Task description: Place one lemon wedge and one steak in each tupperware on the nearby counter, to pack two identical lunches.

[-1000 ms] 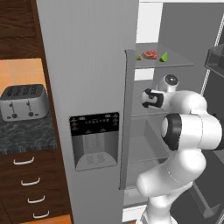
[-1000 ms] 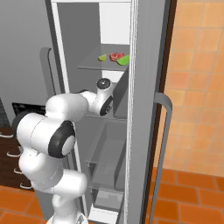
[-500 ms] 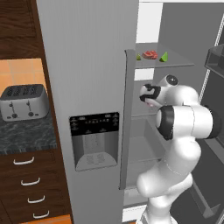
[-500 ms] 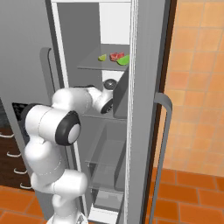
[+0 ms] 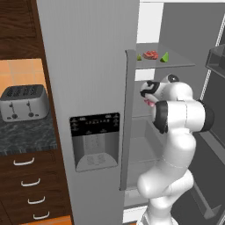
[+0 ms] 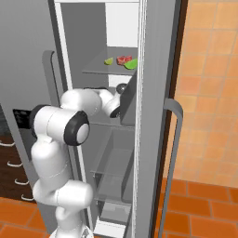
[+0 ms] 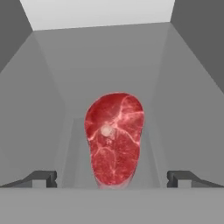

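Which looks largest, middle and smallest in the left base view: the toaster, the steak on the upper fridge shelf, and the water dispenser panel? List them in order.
1. Water dispenser panel, largest.
2. Toaster, middle.
3. Steak on the upper shelf, smallest, though it sits farther from the camera, which shrinks it somewhat.

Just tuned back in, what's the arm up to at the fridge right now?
The arm is reaching into the open fridge, on the level below the upper shelf. Its gripper is open, with a red steak lying straight ahead between the fingertips, not yet gripped. On the upper shelf sit another steak and two lemon wedges, one on each side of it. Off to the left, a toaster stands on the counter.
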Available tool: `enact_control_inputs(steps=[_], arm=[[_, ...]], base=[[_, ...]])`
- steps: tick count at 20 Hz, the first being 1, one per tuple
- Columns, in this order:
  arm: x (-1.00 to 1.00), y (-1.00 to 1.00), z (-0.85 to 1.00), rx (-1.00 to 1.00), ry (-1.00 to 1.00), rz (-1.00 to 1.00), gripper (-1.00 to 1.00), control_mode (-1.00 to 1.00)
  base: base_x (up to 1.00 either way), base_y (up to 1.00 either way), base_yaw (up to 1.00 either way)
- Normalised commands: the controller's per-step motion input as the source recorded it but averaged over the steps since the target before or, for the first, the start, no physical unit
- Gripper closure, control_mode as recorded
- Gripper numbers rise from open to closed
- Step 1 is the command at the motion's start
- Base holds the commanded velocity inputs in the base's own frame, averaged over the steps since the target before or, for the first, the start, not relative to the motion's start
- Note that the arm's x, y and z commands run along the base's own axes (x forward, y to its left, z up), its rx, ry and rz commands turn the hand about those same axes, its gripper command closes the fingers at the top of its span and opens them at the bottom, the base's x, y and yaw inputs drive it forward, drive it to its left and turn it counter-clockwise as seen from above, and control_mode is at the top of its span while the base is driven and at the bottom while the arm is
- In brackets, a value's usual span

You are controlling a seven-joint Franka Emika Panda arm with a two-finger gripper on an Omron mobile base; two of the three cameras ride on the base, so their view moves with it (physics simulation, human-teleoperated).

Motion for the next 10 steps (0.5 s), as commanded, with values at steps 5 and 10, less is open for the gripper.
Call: enact_control_inputs(steps=[5, 10], arm=[[0.19, 0.0, -0.31, 0.0, 0.07, 0.0, -1.0, -1.0], [0.18, 0.0, -0.14, 0.0, 0.03, 0.0, -1.0, -1.0]], base=[[0.0, 0.0, 0.0], [0.0, 0.0, 0.0]])
